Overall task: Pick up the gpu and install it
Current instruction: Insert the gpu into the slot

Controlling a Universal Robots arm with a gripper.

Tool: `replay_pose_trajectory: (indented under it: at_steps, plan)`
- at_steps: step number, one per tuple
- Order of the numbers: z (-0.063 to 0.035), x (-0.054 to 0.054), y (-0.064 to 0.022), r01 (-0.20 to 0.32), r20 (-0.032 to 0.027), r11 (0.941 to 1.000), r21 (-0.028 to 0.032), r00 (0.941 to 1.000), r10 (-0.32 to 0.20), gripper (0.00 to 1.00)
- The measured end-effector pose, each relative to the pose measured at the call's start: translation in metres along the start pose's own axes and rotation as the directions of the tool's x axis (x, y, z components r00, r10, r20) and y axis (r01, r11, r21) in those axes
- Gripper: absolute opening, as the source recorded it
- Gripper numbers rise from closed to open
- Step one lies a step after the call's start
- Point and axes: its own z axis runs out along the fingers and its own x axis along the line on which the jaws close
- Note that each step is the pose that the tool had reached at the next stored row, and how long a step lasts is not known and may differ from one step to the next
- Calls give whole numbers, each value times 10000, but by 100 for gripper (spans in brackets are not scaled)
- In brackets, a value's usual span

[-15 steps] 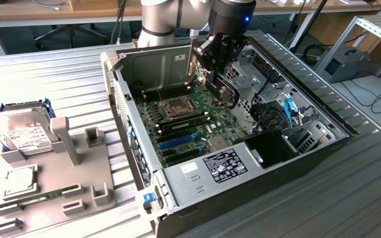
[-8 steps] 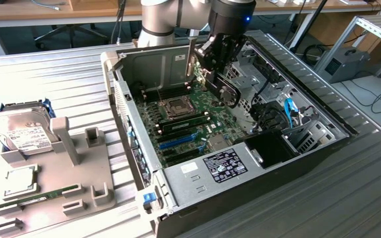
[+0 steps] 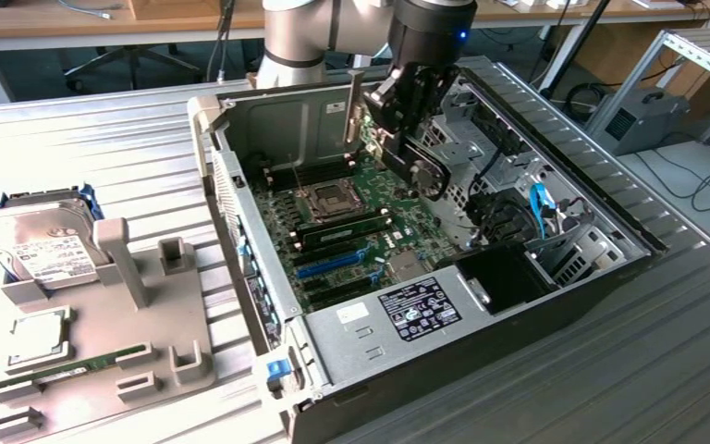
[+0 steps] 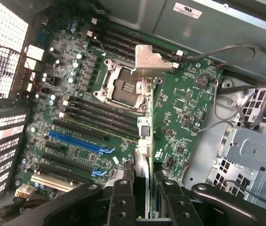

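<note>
Gpu (image 3: pixel 358 116): on edge, gripped in claw (image 4: pixel 144 200); blue slot (image 3: pixel 330 266) at seven o'clock in exterior view, card's long axis seemingly crosswise.

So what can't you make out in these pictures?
Wrist view: the gpu sits edge-on in the gripper, so its fan side is hidden.
Wrist view: the strip of motherboard beneath the card is covered by the card.
Exterior view: the gripper covers part of the gpu.
Exterior view: the hard drive label's print is too small to read.
Exterior view: the arm is cut off by the top edge.
</note>
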Motion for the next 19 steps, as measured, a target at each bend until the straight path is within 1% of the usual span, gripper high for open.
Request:
replay_pose_trajectory:
  at_steps: [8, 9, 11, 12, 14, 16, 17, 19]
  plan:
    - [2, 0, 0, 428, 9, 9991, -13, 9991, -428, 26]
    - [2, 0, 0, 763, 18, 9971, -23, 9971, -763, 26]
    - [3, 0, 0, 1562, 37, 9877, -44, 9877, -1562, 26]
    - [4, 0, 0, 1997, 49, 9798, -55, 9798, -1997, 26]
    - [6, 0, 0, 2612, 67, 9652, -70, 9653, -2612, 26]
    - [7, 0, 0, 3369, 90, 9415, -87, 9415, -3368, 26]
    - [9, 0, 0, 3927, 108, 9196, -99, 9197, -3926, 26]
    - [13, 0, 0, 4647, 135, 8854, -113, 8855, -4645, 26]
